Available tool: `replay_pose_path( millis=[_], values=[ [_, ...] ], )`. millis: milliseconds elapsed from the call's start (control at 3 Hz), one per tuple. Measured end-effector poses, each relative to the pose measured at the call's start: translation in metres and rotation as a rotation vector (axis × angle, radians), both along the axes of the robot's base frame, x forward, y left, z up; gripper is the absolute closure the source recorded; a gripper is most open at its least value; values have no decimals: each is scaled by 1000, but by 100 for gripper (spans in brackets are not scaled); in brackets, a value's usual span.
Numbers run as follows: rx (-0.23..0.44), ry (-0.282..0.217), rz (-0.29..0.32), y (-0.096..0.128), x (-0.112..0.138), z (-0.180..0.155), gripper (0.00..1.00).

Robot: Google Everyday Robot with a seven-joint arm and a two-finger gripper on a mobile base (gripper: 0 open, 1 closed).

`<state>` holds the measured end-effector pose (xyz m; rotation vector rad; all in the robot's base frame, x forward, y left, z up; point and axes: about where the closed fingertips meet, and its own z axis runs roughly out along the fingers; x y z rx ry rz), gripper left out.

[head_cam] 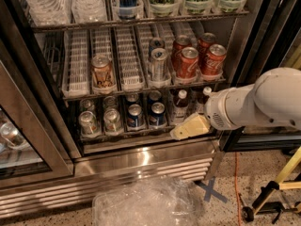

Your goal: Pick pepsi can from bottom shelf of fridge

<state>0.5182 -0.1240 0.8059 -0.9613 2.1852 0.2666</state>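
Note:
The fridge [141, 166] stands open before me. Its dim bottom shelf [123, 136] holds two dark-blue pepsi cans [135, 116] side by side in the middle lanes, the second one [157, 114] to the right. Silver cans [88, 123] stand to their left and dark bottles [181, 101] to their right. My gripper [187, 128], cream-coloured on a white arm, hovers at the shelf's front rail, just right of and slightly below the right-hand blue can, in front of the bottles. It holds nothing that I can see.
The brighter rack above holds red cola cans [190, 60], a silver can [159, 63] and an orange can [102, 71]. A glass door [23, 145] stands shut at left. A clear plastic tub [146, 204], blue tape cross [211, 191] and yellow stand [277, 187] are on the floor.

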Motion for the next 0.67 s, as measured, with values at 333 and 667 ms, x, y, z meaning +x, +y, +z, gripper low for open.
replay_pose_path(
  millis=[333, 667],
  values=[
    [48, 7, 15, 18, 3, -11, 0],
    [200, 20, 24, 61, 19, -38, 0]
  ],
)
